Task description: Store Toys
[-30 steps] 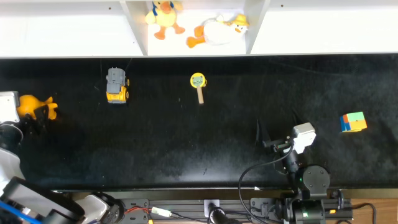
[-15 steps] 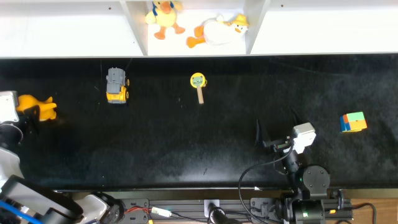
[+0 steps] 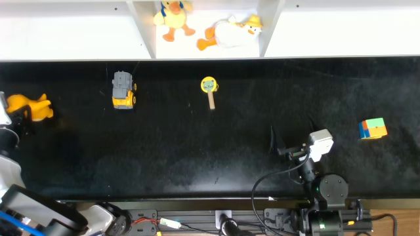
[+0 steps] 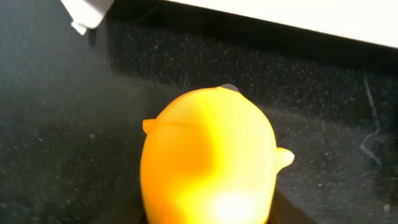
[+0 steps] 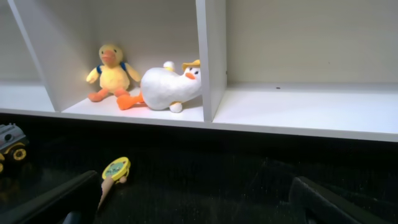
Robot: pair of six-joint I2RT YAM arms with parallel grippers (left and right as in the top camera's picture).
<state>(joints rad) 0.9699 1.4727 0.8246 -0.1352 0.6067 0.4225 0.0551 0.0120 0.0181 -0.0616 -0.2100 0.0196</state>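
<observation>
My left arm was stretched out along the far left edge of the desk, short of the white shelf. My left jaws were clamped on the yellow toy, a smooth, rounded figure that bulged up between them. It seemed to hang just off the black surface, though I could not tell that for certain. Seen from above, it sat at the left border, well apart from the toy truck.

My right arm was folded back close to its base at the lower right, with its wrist aimed at the shelf. My right jaws stood wide apart, empty and touching nothing, with the fingers well above the desk.

Three toys lay loose on the desk:
- one grey and yellow truck to the left of the middle
- one round paddle on a wooden stick near the middle
- one coloured cube far to the right

Two plush toys were in the shelf's middle compartment. The yellow duck sat upright, and the white duck lay on its side just beside it.
</observation>
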